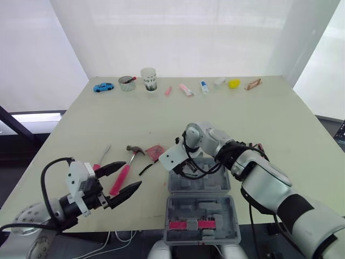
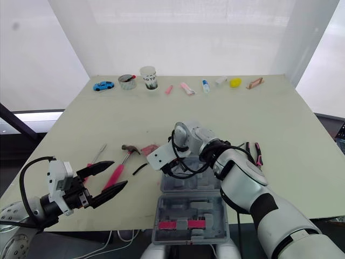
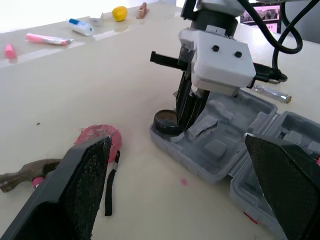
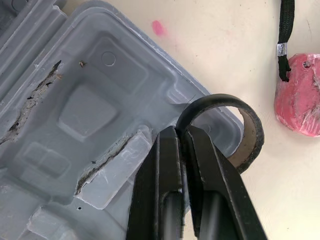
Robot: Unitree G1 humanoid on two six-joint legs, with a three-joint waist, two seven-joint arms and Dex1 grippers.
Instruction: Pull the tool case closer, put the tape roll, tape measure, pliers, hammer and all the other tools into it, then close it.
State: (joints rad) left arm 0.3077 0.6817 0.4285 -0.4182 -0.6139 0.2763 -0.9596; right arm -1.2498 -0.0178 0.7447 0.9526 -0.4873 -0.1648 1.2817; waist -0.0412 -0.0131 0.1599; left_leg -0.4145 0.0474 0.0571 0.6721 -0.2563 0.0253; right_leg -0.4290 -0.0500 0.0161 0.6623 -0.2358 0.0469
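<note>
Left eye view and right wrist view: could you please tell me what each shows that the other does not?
Left eye view adds the open left pincer, the hammer and a blue toy car. Right wrist view adds the right pincer shut on the tape roll at a corner of the tool case. Both share the case and pink tape measure.

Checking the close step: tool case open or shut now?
Open. The tool case lies spread flat, both moulded halves facing up; the right gripper pinches the tape roll at its far corner.
</note>
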